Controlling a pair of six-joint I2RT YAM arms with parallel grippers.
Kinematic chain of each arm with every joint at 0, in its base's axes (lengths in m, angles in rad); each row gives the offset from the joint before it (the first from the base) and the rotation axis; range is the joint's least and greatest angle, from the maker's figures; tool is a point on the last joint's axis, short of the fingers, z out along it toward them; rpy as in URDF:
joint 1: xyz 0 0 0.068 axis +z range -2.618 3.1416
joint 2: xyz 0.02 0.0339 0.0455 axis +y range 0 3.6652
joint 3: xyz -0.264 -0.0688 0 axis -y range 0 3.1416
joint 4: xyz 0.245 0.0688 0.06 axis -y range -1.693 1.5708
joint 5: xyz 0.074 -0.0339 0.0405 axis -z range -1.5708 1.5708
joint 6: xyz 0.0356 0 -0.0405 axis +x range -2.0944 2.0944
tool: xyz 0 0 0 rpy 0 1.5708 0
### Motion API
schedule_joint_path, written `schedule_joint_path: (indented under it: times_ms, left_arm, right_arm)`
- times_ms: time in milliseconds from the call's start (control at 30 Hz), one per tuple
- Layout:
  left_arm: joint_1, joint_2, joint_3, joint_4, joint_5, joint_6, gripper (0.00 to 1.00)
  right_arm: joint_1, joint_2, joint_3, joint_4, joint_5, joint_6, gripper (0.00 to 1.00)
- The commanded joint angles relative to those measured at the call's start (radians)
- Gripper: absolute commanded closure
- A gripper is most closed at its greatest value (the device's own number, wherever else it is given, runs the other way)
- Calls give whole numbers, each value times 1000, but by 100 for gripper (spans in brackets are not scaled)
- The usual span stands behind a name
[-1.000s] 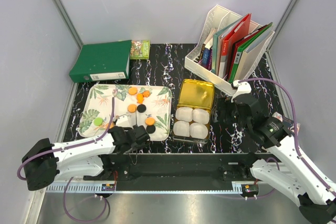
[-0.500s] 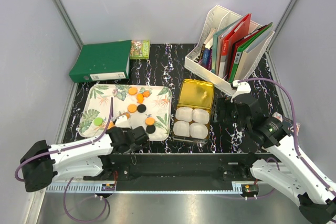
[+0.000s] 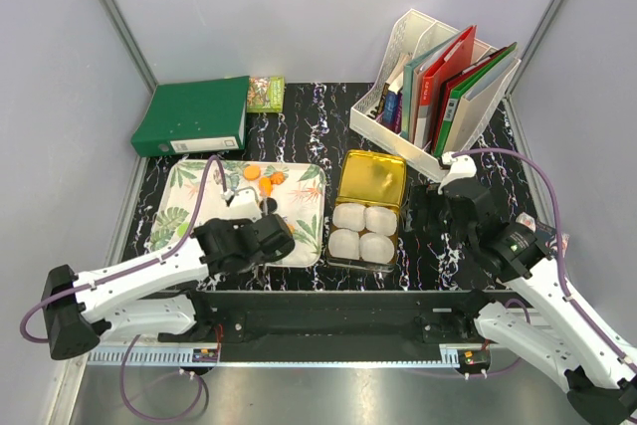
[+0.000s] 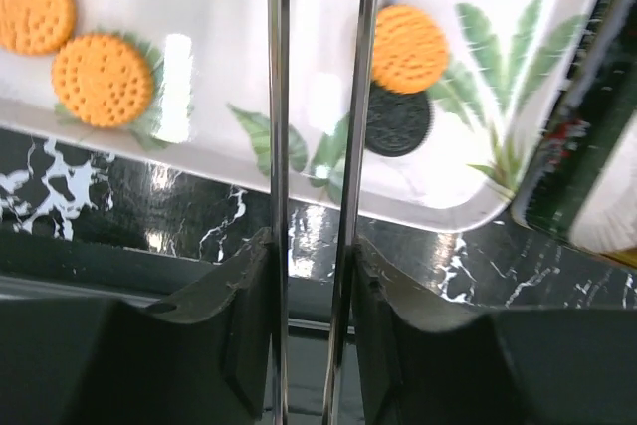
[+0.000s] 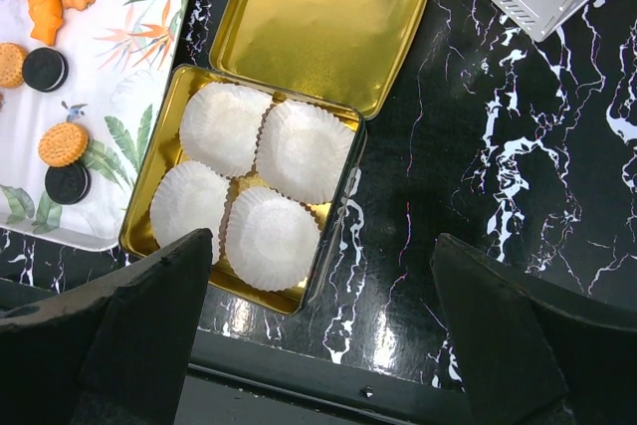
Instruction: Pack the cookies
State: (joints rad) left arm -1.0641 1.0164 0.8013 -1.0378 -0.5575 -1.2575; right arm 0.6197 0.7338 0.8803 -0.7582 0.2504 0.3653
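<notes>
Over the near edge of the leaf-print tray (image 4: 229, 37): left gripper (image 4: 320, 7). Hovers with thin fingers (image 4: 279, 97) set close together, a narrow strip of tray showing between them. Tips cut off at the picture's edge, so cannot tell whether pinching anything. Just right of those fingers: cookies (image 4: 408, 47), an orange one touching a black one, flat on the tray. Further left of the fingers: two more orange ones, side by side. Beyond the gripper, toward the tray's far side: several more, orange and black. Well to the right: right gripper (image 5: 320, 241). Hangs with jaws spread wide, holding nothing. Just left of it: gold tin (image 5: 318, 17), lid open, lined with four white paper cups (image 5: 274, 236), beside the tray on the black marbled table (image 5: 478, 146).
</notes>
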Motion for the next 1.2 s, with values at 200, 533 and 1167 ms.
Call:
schedule_joint_path:
  times_ms: [200, 533, 1167]
  left_arm:
    - [-5, 34, 151, 123, 109, 322, 64]
    - [-2, -53, 144, 84, 1, 274, 78]
    - [3, -75, 113, -36, -102, 185, 51]
  right_arm:
    - [-3, -33, -12, 45, 24, 1, 0]
    - [-3, -57, -18, 48, 24, 3, 0]
    - [-5, -28, -10, 54, -10, -3, 0]
